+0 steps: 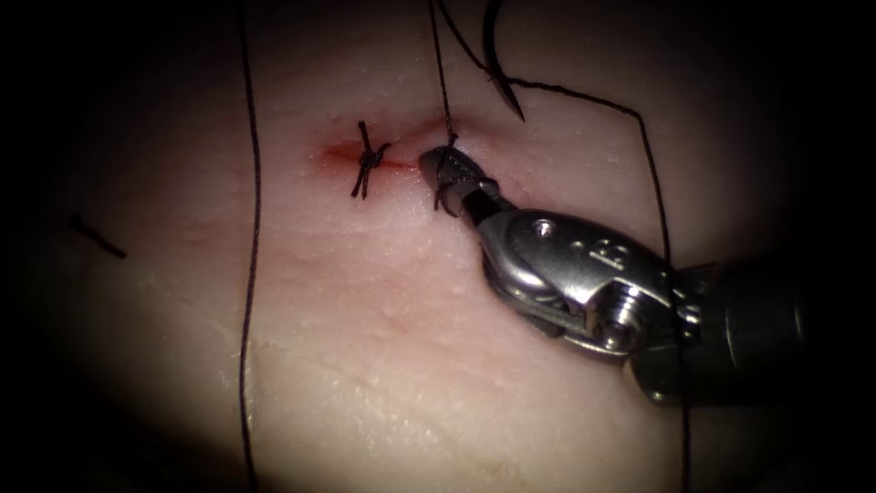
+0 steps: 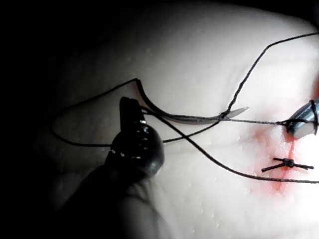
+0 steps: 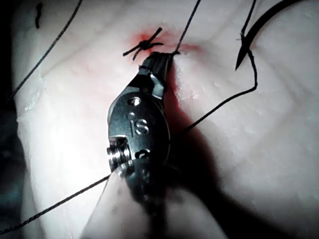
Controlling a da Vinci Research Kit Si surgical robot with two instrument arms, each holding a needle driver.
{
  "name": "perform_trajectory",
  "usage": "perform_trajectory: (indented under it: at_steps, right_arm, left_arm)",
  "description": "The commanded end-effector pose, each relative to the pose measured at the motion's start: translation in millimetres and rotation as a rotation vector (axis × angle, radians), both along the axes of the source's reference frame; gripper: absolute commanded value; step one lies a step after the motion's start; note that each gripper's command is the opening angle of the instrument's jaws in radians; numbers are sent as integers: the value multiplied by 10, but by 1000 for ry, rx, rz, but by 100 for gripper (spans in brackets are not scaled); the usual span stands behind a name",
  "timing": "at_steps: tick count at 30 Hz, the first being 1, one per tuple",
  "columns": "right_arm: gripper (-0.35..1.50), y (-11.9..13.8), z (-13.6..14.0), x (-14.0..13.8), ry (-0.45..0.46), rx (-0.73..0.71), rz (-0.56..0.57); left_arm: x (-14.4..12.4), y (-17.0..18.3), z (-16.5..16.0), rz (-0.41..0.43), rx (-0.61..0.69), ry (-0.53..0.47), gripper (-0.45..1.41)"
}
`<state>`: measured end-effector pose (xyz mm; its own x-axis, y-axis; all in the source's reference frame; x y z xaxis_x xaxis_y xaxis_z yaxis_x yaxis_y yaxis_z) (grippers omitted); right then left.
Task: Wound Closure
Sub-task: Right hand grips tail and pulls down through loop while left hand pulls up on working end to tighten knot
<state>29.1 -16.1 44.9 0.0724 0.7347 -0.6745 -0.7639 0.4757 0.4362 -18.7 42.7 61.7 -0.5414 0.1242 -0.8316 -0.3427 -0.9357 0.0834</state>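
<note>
endoscope view, tissue: pale pork belly tissue (image 1: pixel 365 365) takes up the scene, with the cut (image 1: pixel 392 164) running left to right, reddened by red fluid (image 1: pixel 333 155).
progress, done: one knotted stitch (image 1: pixel 368 160) with short cut ends sits across the left part of the cut.
progress, left: judging from this, the stretch of cut to the right of that stitch is not yet tied; a second stitch looks under way there, as thread (image 1: pixel 443 73) rises from the cut at the tool's tip.
right tool (image 1: pixel 447 178): comes in from the right, shaft low and slanted up-left, tip down at the cut just right of the stitch; jaws look closed, with thread wound around them. whether the thread is actually pinched between them is not clear.
left tool (image 2: pixel 130 110): in the left wrist view it is well apart from the cut, jaws closed on the needle (image 2: pixel 199 117) near its thread end.
needle: free of the tissue, held above it, its point (image 1: pixel 518 111) aimed down, above and right of the cut.
loose thread: a long strand (image 1: pixel 251 274) trails down the left side; another (image 1: pixel 652 164) loops round on the right.
stray piece: a short cut end of thread (image 1: pixel 96 236) lies far left.
</note>
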Motion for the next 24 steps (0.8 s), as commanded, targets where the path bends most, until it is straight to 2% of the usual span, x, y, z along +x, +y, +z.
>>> perform_trajectory:
  at_steps: [1,12,24]
  right_arm:
    - [-35,-14,-3,8,-3,7,-3]
    - [-35,-24,-28,16,-108,36,96]
    - [-35,-32,-26,20,-124,35,103]
  left_arm:
    - [-6,-2,8,-3,0,4,-45]
    - [-7,-12,17,2,-10,29,-45]
    - [-9,-13,18,3,-13,37,-45]
